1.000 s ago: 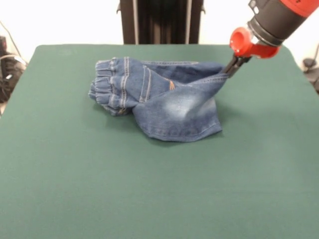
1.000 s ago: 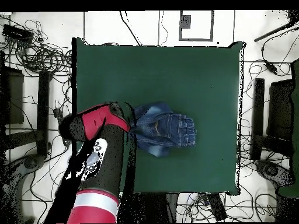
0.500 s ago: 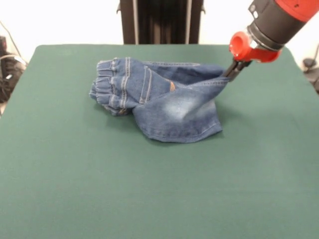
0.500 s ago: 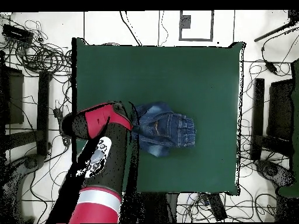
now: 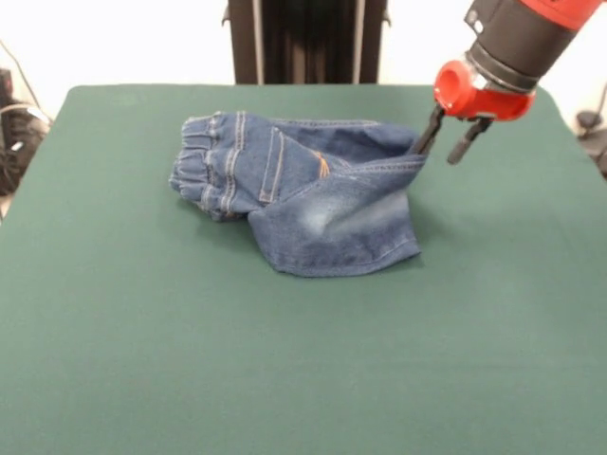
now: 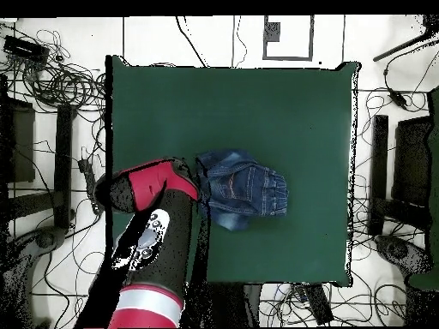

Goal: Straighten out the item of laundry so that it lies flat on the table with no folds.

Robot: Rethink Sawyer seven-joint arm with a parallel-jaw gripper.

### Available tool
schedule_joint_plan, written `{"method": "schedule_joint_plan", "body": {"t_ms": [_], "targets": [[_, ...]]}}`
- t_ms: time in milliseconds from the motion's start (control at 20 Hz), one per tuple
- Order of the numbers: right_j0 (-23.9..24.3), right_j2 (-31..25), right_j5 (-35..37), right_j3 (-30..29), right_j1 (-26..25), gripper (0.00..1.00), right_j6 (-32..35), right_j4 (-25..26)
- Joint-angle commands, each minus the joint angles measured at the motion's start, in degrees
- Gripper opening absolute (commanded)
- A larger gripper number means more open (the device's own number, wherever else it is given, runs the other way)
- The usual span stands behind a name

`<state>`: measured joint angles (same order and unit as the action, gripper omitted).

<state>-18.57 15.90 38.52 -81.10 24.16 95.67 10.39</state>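
The item of laundry (image 5: 303, 194) is a small pair of blue jeans lying crumpled on the green table (image 5: 285, 370), one leg folded over the body and the gathered waistband to the left. My gripper (image 5: 434, 154) is open at the jeans' right corner. Its left finger (image 5: 423, 135) touches the raised edge of the denim, and the right one hangs free over the cloth. Seen from above, the jeans (image 6: 243, 186) lie near the table's (image 6: 257, 111) middle, and the red and black arm (image 6: 150, 231) covers the gripper at their left edge.
Wide bare green cloth surrounds the jeans on all sides in the front view. A dark upright post (image 5: 305, 40) stands behind the table's far edge. Cables and equipment (image 6: 51, 77) crowd the floor around the table.
The gripper was shut on the jeans' right corner and has now opened. The denim has sagged a little and its folded leg has slid slightly left.
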Motion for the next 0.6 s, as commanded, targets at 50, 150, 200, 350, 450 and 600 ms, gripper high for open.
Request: {"method": "schedule_joint_plan", "body": {"t_ms": [50, 150, 200, 350, 450, 600], "targets": [[1.4, -2.4, -4.8, -6.6, 0.4, 1.00, 17.4, -5.1], [2.7, -3.3, -4.9, -7.2, 0.7, 1.00, 16.3, -6.1], [3.4, -3.7, -6.2, -8.0, 0.9, 1.00, 16.3, -6.6], [6.1, -4.7, -11.6, -11.9, 2.5, 1.00, 17.0, -8.4], [8.2, -5.4, -15.7, -14.5, 3.1, 1.00, 17.7, -9.6], [12.1, -7.2, -23.6, -19.3, 4.0, 1.00, 18.8, -11.5]]}}
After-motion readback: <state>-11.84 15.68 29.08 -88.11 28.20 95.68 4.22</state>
